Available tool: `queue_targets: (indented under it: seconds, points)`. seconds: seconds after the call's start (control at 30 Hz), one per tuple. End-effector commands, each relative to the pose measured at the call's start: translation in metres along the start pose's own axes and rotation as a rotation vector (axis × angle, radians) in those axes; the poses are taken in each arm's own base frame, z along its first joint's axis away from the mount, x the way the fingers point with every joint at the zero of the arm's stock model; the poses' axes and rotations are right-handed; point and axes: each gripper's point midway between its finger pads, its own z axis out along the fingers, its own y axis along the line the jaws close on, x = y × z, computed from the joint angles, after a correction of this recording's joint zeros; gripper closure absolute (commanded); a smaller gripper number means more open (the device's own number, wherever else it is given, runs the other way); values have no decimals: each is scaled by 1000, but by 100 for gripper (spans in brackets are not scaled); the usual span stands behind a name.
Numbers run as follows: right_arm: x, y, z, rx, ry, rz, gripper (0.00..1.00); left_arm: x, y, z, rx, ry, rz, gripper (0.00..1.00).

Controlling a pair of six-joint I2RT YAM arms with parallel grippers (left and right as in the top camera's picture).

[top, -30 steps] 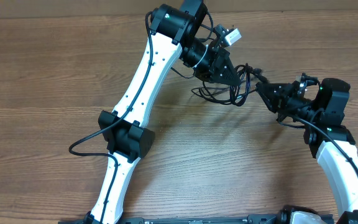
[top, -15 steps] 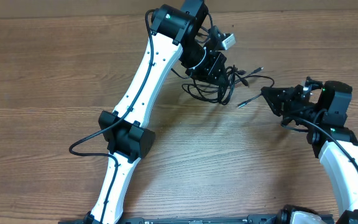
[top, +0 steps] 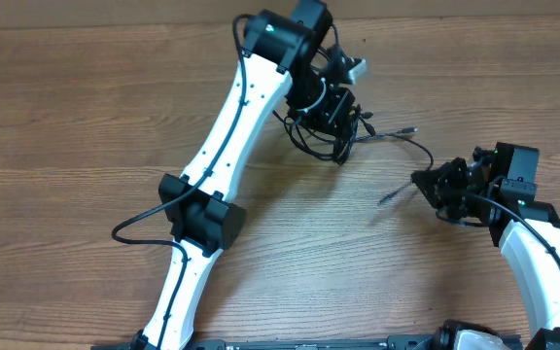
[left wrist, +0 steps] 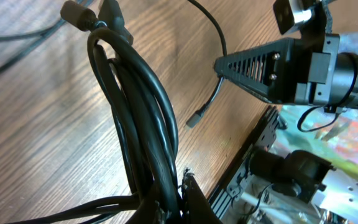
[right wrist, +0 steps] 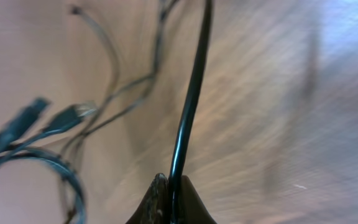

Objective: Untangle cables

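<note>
Overhead, left wrist and right wrist views of two white-and-black arms at a brown wood-grain desk [top: 86, 117].

(a) The tangle of thin black flexible cables [top: 331, 146] hangs from the left tool above the far middle part of the desk. Its loops spread above the wood toward the near and left sides of the left tool [top: 343, 117]. In the left wrist view the tangle appears as several parallel cords bent into one tall loop, with two small dark plugs [left wrist: 89, 14] at the top of the bend.

(b) The left tool stands directly over the tangle. It is clenched on the gathered cords, which run down between its fingertips [left wrist: 191, 202] at the lower edge of the left wrist view.

(c) A single thin black cable strand [top: 426, 151] leaves the tangle on its right side and curves above the bare wood to the right tool [top: 423, 179]. This tool is well apart from the tangle, to its right and nearer the robot base.

(d) The right tool is clenched on this strand. In the right wrist view the strand rises straight from between the closed fingertips [right wrist: 160, 196].

(e) A short free end with a small plug [top: 385, 200] projects from the right tool toward the side of the tangle. It ends just above or on the wood; which one cannot be told.

(f) A second loose plug [top: 411, 129] is just right of the tangle.
</note>
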Motion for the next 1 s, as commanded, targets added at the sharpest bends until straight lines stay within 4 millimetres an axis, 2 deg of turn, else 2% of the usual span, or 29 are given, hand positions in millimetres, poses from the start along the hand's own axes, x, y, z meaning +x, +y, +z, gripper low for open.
queue_targets:
  seconds: [0.0, 0.27, 0.43, 0.5, 0.57, 0.7, 0.87, 0.9, 0.97]
  points:
    - [-18, -7, -9, 78, -108, -52, 96, 7, -8, 14, -15, 37, 30, 96]
    - [-17, -19, -11, 138, -108, -116, 96, 19, -7, 55, -6, 120, 32, 96]
    - [-16, -24, -11, 159, -106, -121, 92, 23, -4, 76, -4, 149, 36, 95]
    - [-16, -24, -11, 158, -107, -122, 90, 26, -2, 83, -3, 160, 35, 86]
    - [-16, -24, -11, 158, -107, -122, 88, 29, 0, 88, -3, 171, 30, 72]
    - [-16, -24, -11, 158, -107, -122, 83, 29, 2, 90, -3, 173, 28, 62]
    - [-16, -23, -11, 157, -106, -121, 73, 21, 8, 78, -11, 138, 24, 53]
    - [-15, -23, -11, 155, -102, -120, 73, 20, 13, 76, -25, 134, 11, 53]
    - [-12, -20, -10, 137, -84, -121, 73, 19, 31, 71, -96, 128, -47, 61]
